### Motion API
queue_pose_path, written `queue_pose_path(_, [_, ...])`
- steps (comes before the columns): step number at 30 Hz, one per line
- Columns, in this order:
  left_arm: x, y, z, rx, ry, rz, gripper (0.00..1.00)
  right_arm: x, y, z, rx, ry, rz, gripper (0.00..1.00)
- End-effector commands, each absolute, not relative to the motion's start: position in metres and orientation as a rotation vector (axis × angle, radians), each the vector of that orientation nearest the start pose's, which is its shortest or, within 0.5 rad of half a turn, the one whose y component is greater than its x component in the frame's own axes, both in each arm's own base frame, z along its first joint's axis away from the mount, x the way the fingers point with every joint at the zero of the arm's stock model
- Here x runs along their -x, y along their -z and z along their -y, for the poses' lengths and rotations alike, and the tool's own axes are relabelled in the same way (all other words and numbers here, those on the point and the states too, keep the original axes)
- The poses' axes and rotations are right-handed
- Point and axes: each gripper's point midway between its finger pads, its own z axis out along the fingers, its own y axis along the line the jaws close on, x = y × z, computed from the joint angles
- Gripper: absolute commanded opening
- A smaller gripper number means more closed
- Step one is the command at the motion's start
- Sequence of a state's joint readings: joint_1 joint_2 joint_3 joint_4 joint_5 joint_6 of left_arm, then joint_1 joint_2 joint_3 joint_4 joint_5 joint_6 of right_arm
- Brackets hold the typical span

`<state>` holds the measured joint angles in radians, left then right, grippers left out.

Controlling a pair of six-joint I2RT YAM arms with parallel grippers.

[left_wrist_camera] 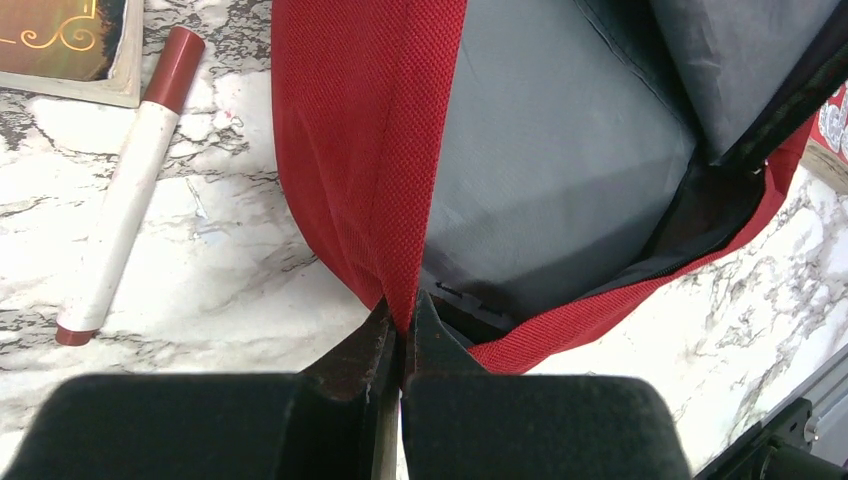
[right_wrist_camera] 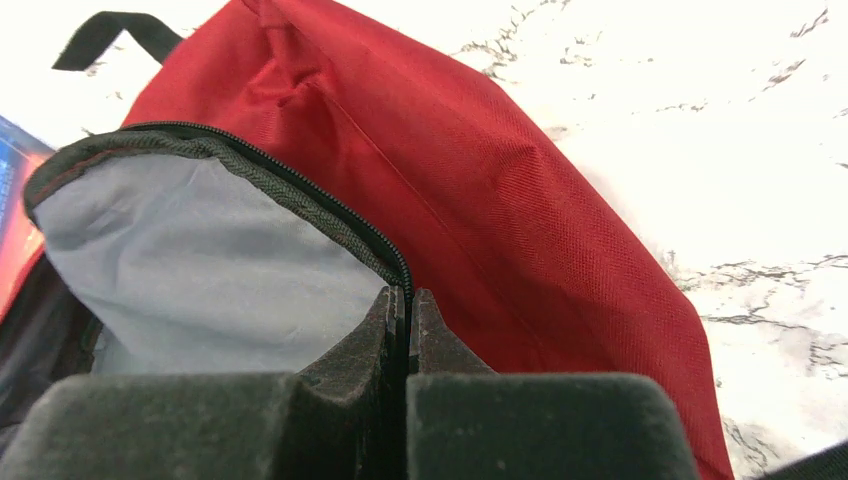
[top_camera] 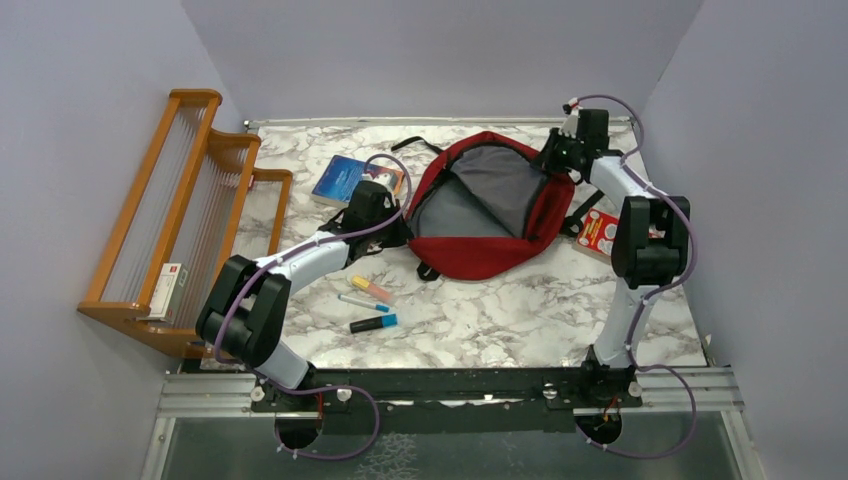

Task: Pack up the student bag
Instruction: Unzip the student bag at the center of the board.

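White-grey marble worktop (top_camera: 500, 320) is sitting in a booth of plain pale walls, with a metal rail running along the near edge. A wooden rack (top_camera: 180, 200) is leaning along the left wall and carrying a small box (top_camera: 168, 290) at its near end. The bag (top_camera: 490, 250) is lying at centre-back of the worktop, main compartment gaping open, grey lining showing. Left tool (left_wrist_camera: 405, 310) is pinching the red fabric edge at the left side of the opening, jaws nearly together on the cloth. Right tool (right_wrist_camera: 408, 300) is gripping the zipper rim at the bag's far-right side, jaws likewise narrow on it. A blue book (top_camera: 345, 180) is lying just left of the bag, near the back edge, and a white marker (left_wrist_camera: 125, 190) with a red cap is lying between book and bag. Three pens (top_camera: 372, 305) are lying in front of the left arm. A red card pack (top_camera: 598, 232) is sitting right of the bag, partly under the right arm. Bare marble is showing between the bag and the arm bases.
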<state>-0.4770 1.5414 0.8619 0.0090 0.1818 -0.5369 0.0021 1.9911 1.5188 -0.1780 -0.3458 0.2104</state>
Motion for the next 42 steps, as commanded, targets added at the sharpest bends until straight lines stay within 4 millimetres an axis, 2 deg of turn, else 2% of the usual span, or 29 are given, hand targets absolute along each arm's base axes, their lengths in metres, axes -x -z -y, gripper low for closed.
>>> queue_pose_path(1, [-0.343, -0.099, 0.239, -0.085, 0.756, -2.32, 0.0, -0.55, -0.099, -0.049, -0.072, -0.424, -2.243, 0.01])
queue_pose_path(2, [-0.343, -0.1, 0.239, -0.09, 0.757, -2.319, 0.0, -0.55, -0.093, -0.047, -0.074, -0.411, -2.257, 0.03])
queue_pose_path(4, [-0.34, -0.097, 0.239, -0.098, 0.759, -2.339, 0.1, -0.549, -0.085, -0.045, -0.068, -0.397, -2.275, 0.12])
queue_pose_path(7, [-0.339, -0.097, 0.241, -0.114, 0.769, -2.34, 0.22, -0.546, -0.088, -0.042, -0.065, -0.372, -2.267, 0.27])
queue_pose_path(11, [-0.34, -0.097, 0.245, -0.134, 0.783, -2.341, 0.35, -0.545, -0.122, -0.038, -0.052, -0.339, -2.197, 0.4])
queue_pose_path(17, [-0.342, -0.1, 0.25, -0.157, 0.809, -2.339, 0.51, -0.527, -0.188, -0.033, -0.054, -0.295, -2.079, 0.48])
queue_pose_path(20, [-0.343, -0.102, 0.251, -0.165, 0.811, -2.336, 0.6, -0.509, -0.204, -0.034, -0.103, -0.318, -2.071, 0.5])
queue_pose_path(23, [-0.342, -0.101, 0.253, -0.17, 0.814, -2.343, 0.64, -0.486, -0.211, -0.048, -0.122, -0.422, -2.083, 0.51])
queue_pose_path(25, [-0.342, -0.098, 0.253, -0.167, 0.815, -2.35, 0.66, -0.471, -0.21, -0.061, -0.129, -0.501, -2.093, 0.53])
queue_pose_path(27, [-0.342, -0.096, 0.254, -0.162, 0.817, -2.358, 0.66, -0.457, -0.205, -0.067, -0.139, -0.524, -2.115, 0.6])
queue_pose_path(30, [-0.345, -0.097, 0.258, -0.164, 0.821, -2.356, 0.66, -0.435, -0.202, -0.088, -0.107, -0.559, -2.135, 0.62])
queue_pose_path(31, [-0.346, -0.098, 0.258, -0.165, 0.82, -2.353, 0.67, -0.428, -0.202, -0.096, -0.092, -0.594, -2.133, 0.6])
queue_pose_path(33, [-0.349, -0.101, 0.261, -0.167, 0.819, -2.345, 0.66, -0.414, -0.198, -0.116, -0.042, -0.687, -2.14, 0.49])
queue_pose_path(36, [-0.354, -0.103, 0.26, -0.16, 0.798, -2.342, 0.66, -0.397, -0.192, -0.15, 0.048, -0.819, -2.151, 0.45])
queue_pose_path(38, [-0.356, -0.103, 0.257, -0.144, 0.768, -2.342, 0.67, -0.391, -0.182, -0.166, 0.077, -0.861, -2.164, 0.43])
queue_pose_path(40, [-0.358, -0.107, 0.252, -0.129, 0.737, -2.337, 0.68, -0.391, -0.168, -0.173, 0.085, -0.878, -2.188, 0.42])
queue_pose_path(42, [-0.361, -0.112, 0.245, -0.11, 0.687, -2.328, 0.71, -0.395, -0.152, -0.17, 0.062, -0.845, -2.216, 0.39])
